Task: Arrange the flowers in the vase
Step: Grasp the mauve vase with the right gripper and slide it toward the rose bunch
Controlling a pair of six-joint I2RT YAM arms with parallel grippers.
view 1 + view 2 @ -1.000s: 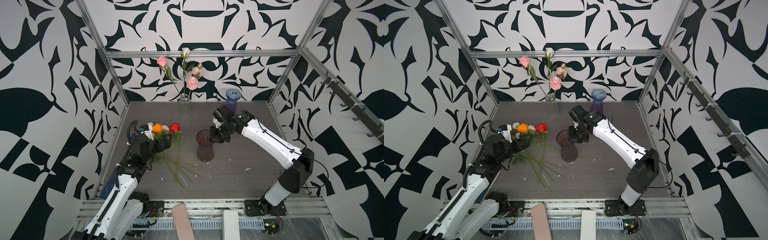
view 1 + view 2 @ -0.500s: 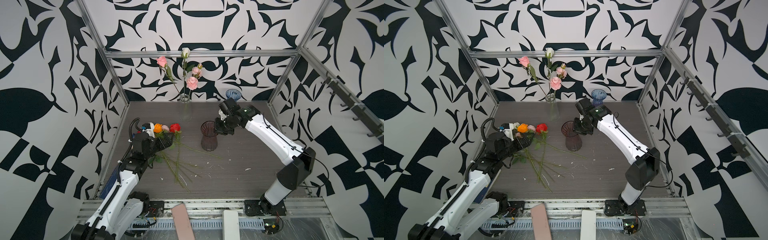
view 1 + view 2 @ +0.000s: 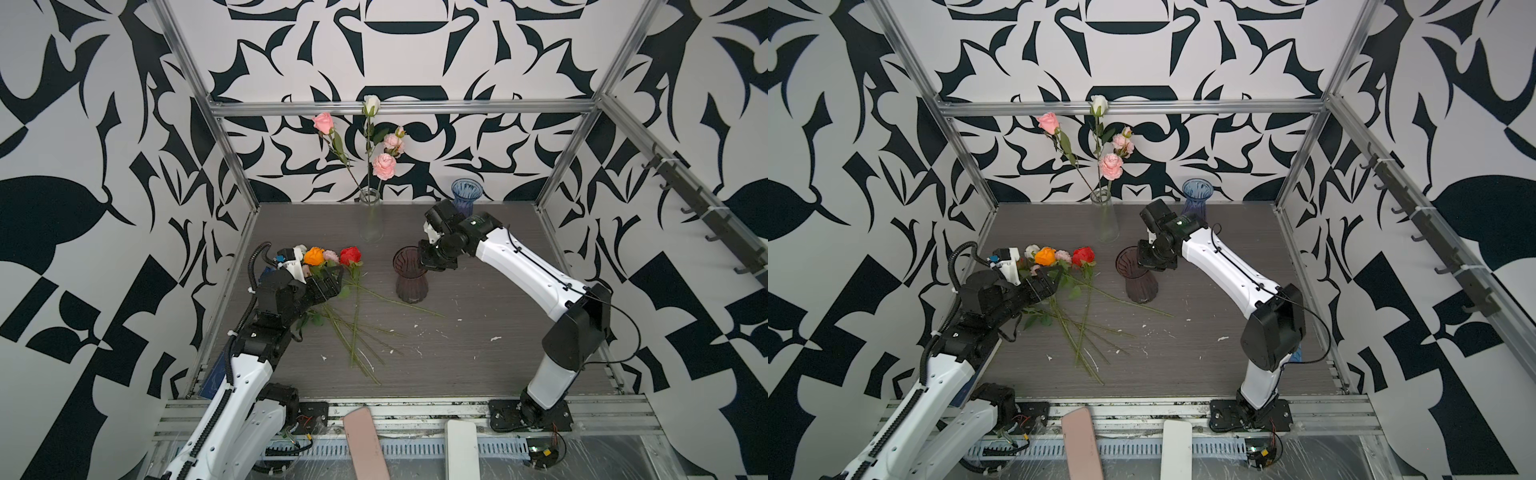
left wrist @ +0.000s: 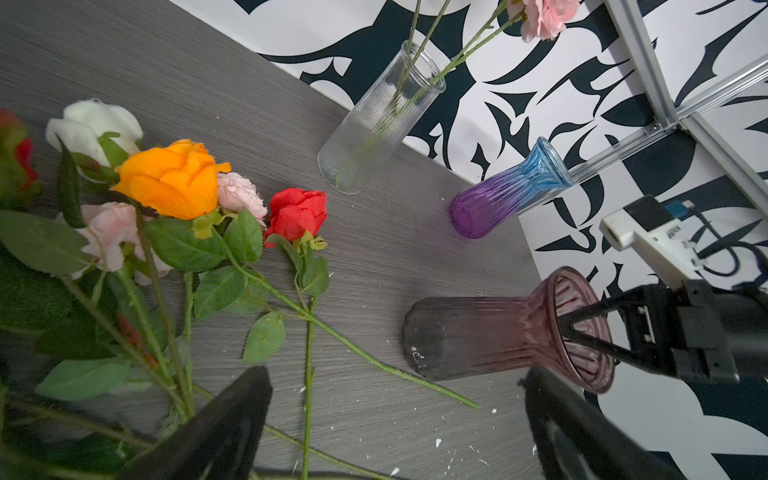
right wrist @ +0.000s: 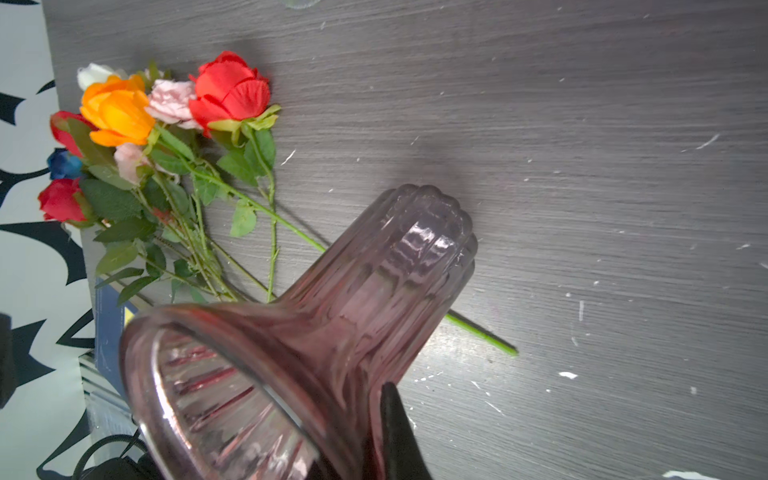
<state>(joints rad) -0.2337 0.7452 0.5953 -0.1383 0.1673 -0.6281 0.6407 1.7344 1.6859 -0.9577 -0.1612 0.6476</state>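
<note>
The right gripper [image 3: 420, 259] pinches the flared rim of the purple vase [image 3: 411, 284], one finger inside the mouth and one outside, probably to steady it mid-table [image 3: 478, 353] for filling. The flowers [image 3: 313, 256] lie bunched on the left side, stems fanned toward the front. The left gripper [image 3: 332, 280] hangs over them spread wide and empty — poised, I judge, to take a stem.

white shells, black joints | left arm [image 3: 243, 376]: ribbed black hose [image 3: 251, 270] | right arm [image 3: 521, 266]: thin black cable [image 3: 634, 332]
</note>
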